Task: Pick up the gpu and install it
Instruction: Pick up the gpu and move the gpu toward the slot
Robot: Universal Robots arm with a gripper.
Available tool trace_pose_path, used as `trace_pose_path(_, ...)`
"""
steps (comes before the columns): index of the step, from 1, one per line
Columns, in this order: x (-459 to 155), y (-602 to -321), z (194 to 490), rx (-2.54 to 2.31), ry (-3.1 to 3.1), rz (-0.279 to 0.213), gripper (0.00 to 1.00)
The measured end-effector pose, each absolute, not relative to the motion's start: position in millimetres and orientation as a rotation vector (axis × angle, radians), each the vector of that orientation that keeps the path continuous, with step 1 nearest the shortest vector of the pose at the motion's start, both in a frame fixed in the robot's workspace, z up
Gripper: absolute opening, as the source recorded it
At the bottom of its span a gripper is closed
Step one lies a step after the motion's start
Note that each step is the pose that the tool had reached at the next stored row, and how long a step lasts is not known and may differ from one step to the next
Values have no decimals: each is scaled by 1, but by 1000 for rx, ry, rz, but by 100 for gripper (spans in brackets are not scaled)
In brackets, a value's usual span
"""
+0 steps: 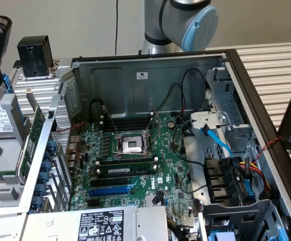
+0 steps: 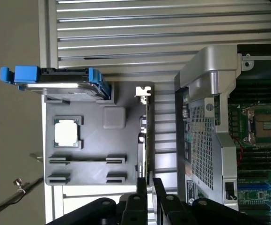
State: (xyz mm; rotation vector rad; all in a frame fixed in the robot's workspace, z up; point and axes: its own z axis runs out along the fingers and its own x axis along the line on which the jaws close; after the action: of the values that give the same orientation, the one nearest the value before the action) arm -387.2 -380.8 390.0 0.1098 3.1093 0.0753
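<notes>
Tool (image 2: pixel 149 182) lines up with the upright gpu (image 2: pixel 145 154) beside the case (image 2: pixel 205 117); grip state cannot be told; white label (image 1: pixel 102 223) illegible.

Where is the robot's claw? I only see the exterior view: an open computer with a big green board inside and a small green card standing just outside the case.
Observer: In the wrist view the gripper is lined up on the thin edge of that small card, which stands on edge in a grey tray.
Operator: What else is in that tray?
Observer: A square chip lies flat in its own recess.
Operator: Is any spot in it unused?
Observer: Yes, the narrow slots beside the chip hold nothing.
</notes>
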Motion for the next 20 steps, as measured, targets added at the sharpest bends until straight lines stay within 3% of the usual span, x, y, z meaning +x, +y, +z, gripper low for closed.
trace_pose_path(1, -387, -381, 390, 110, 3109, 75, 19)
trace_pose_path(2, -387, -381, 390, 110, 3109, 75, 12)
trace_pose_path(6, -388, -381, 389, 110, 3108, 76, 12)
trace_pose_path(9, -389, -381, 386, 109, 3104, 76, 20)
trace_pose_path(11, -390, -381, 383, 109, 3103, 75, 32)
trace_pose_path(12, -390, -381, 382, 109, 3102, 75, 32)
trace_pose_path(16, -392, -380, 376, 109, 3093, 75, 50)
trace_pose_path(20, -399, -380, 371, 108, 3079, 76, 50)
